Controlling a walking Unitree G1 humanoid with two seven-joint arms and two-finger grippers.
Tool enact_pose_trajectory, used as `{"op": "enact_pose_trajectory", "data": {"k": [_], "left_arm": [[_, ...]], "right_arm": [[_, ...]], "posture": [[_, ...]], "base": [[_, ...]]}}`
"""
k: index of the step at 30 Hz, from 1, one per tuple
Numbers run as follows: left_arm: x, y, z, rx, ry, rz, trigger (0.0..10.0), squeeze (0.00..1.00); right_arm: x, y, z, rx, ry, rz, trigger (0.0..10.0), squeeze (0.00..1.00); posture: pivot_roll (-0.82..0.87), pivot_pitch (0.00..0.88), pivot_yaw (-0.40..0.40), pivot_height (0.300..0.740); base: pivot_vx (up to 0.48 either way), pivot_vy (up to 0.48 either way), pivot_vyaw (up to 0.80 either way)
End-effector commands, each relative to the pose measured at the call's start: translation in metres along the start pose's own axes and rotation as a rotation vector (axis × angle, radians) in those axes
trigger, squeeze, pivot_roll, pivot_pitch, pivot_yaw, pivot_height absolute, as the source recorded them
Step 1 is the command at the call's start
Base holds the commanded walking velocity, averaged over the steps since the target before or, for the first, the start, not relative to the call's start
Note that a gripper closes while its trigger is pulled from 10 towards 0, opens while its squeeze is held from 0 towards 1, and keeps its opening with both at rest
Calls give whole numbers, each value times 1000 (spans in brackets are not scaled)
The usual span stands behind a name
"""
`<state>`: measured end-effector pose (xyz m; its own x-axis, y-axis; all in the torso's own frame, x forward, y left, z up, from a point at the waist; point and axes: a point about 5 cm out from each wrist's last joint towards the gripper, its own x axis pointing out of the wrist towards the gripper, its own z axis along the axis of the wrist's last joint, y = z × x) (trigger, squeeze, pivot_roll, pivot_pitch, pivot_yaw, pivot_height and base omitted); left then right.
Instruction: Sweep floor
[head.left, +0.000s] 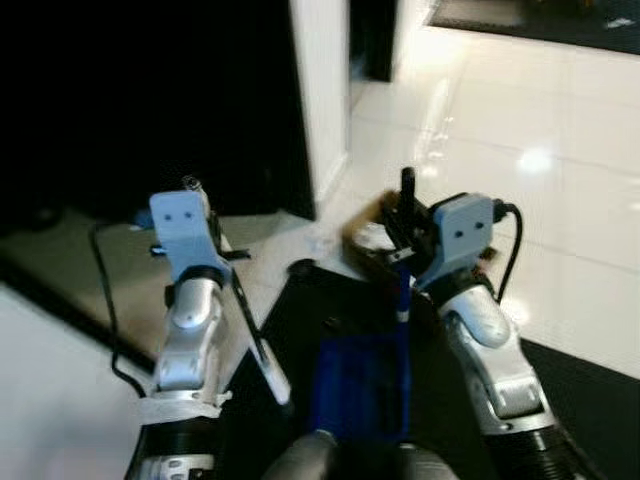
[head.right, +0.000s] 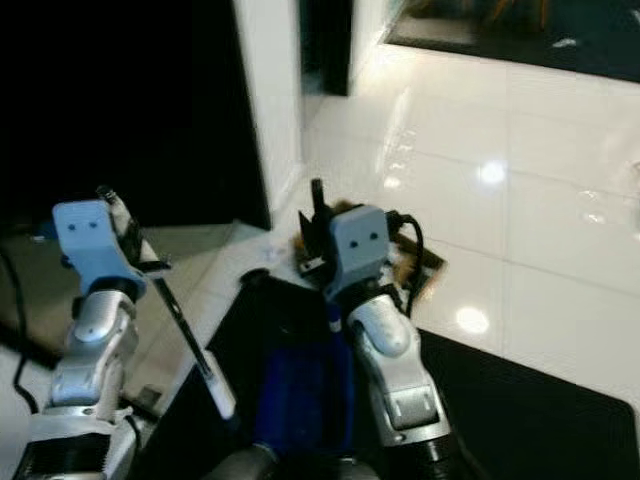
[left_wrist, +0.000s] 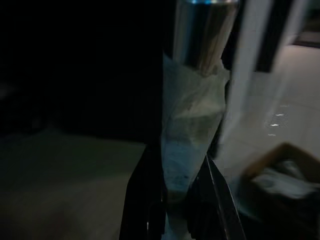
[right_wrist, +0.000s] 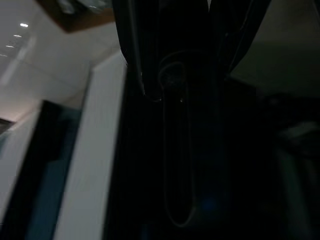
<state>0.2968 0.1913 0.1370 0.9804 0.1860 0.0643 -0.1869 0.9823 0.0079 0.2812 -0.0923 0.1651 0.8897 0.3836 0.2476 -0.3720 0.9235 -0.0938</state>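
Observation:
My left gripper (left_wrist: 182, 200) is shut on a silver broom pole (left_wrist: 202, 35) wrapped in white tape. The pole (head.left: 255, 335) slants down to the right beside my left arm, and its head is out of sight. My right gripper (head.left: 405, 210) is shut on the dark handle (right_wrist: 177, 150) of a blue dustpan (head.left: 360, 385), which hangs low between my arms. Just beyond the right gripper, a brown cardboard box (left_wrist: 282, 172) holding pale crumpled scraps sits on the white tiled floor (head.left: 560, 200).
A white wall corner (head.left: 320, 100) stands ahead, with a dark area to its left. A black mat (head.right: 540, 420) covers the floor under and to the right of me. A black cable (head.left: 105, 300) loops down beside my left arm. Glossy tiles stretch ahead and right.

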Motion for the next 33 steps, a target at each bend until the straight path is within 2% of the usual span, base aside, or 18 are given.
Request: {"op": "enact_pose_trajectory", "data": {"k": [1, 33], "left_arm": [[0, 1, 3, 17, -13, 2, 10000, 0], [0, 1, 2, 21, -6, -5, 10000, 0]], "right_arm": [[1, 2, 2, 3, -18, 6, 10000, 0], [0, 4, 0, 6, -14, 4, 10000, 0]], "posture": [[26, 54, 42, 740], [29, 57, 46, 740]], "base": [[0, 0, 775], [0, 0, 775]]}}
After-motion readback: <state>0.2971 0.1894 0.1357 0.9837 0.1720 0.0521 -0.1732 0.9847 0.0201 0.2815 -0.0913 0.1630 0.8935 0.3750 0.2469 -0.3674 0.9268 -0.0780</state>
